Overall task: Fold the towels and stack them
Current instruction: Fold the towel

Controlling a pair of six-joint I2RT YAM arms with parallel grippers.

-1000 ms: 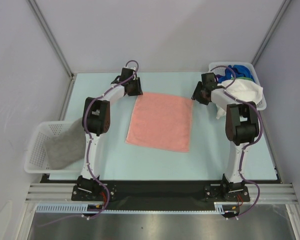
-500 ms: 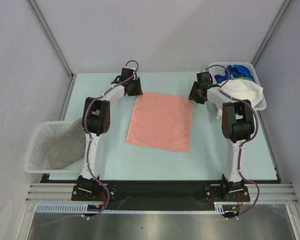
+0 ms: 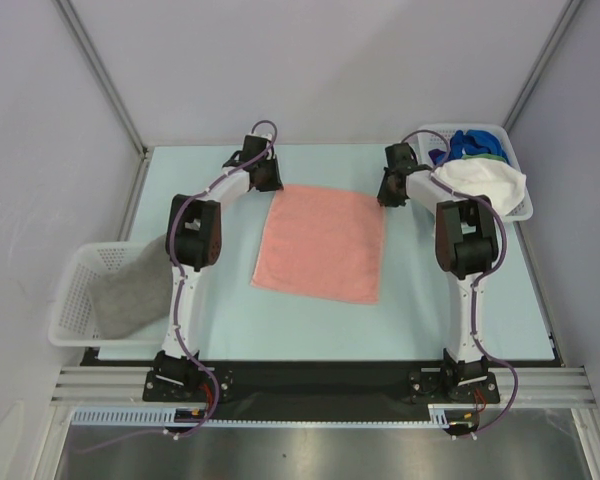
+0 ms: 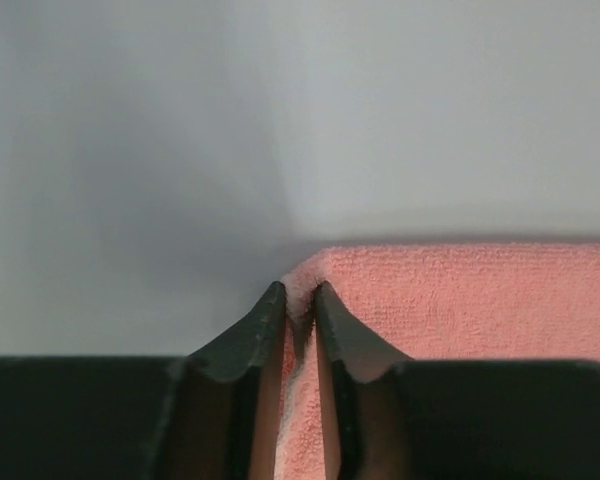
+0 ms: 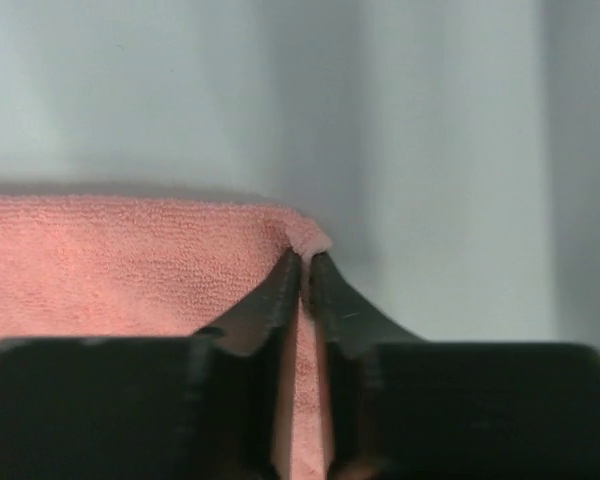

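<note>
Extended left arm [image 3: 193, 238], right arm [image 3: 467, 238]; left fingers [image 4: 250, 340], right fingers [image 5: 260, 305] clamping pink towel [image 3: 322, 245].

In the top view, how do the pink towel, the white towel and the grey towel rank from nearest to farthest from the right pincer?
1. pink towel: the right pincer grips its far right corner.
2. white towel: in the right basket, beside the pincer.
3. grey towel: in the left basket, far across.

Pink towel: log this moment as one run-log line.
phase: pre-fold grasp | left tool: shut on pink towel far-left corner | right tool: shut on far-right corner | towel: spread flat
</note>
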